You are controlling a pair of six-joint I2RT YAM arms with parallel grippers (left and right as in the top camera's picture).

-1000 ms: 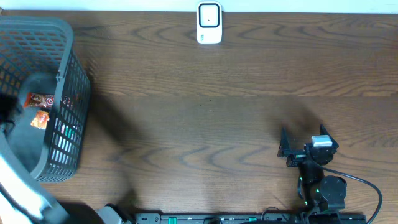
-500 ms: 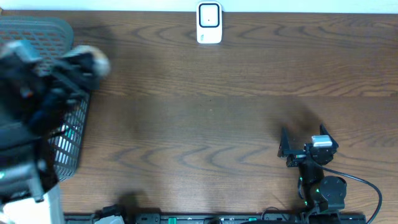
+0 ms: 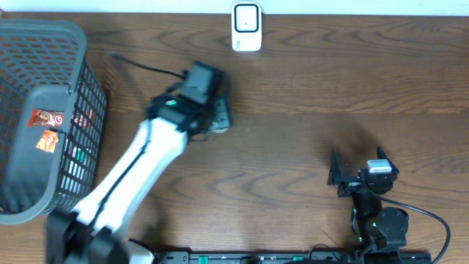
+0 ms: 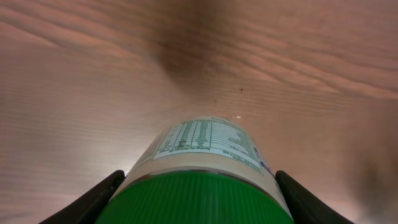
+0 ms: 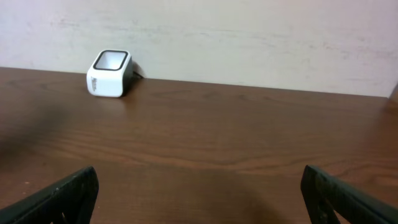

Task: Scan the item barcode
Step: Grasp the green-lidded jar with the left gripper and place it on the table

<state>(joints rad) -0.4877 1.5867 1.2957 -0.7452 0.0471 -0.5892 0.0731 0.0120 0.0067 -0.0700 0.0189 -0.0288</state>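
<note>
The item is a bottle [image 4: 205, 140] with a green ribbed cap and a cream printed label. It sits between the two dark fingers of my left gripper [image 4: 198, 199], which is shut on it just below the cap. In the overhead view the left gripper [image 3: 216, 114] hangs over the table's middle, below and left of the white barcode scanner [image 3: 247, 28]; the bottle is a pale grey blur there. My right gripper [image 3: 339, 176] rests at the front right, open and empty. Its wrist view shows the scanner [image 5: 111, 73] far off by the wall.
A grey mesh basket [image 3: 79, 70] stands at the left edge with orange and red snack packets [image 3: 45, 117] inside. The left arm [image 3: 139, 176] crosses the table diagonally from the front left. A black cable trails behind the right arm's base [image 3: 385, 224].
The left arm has come away from the basket and swung right to the table's middle with the bottle in its grip. The right arm has not moved.
</note>
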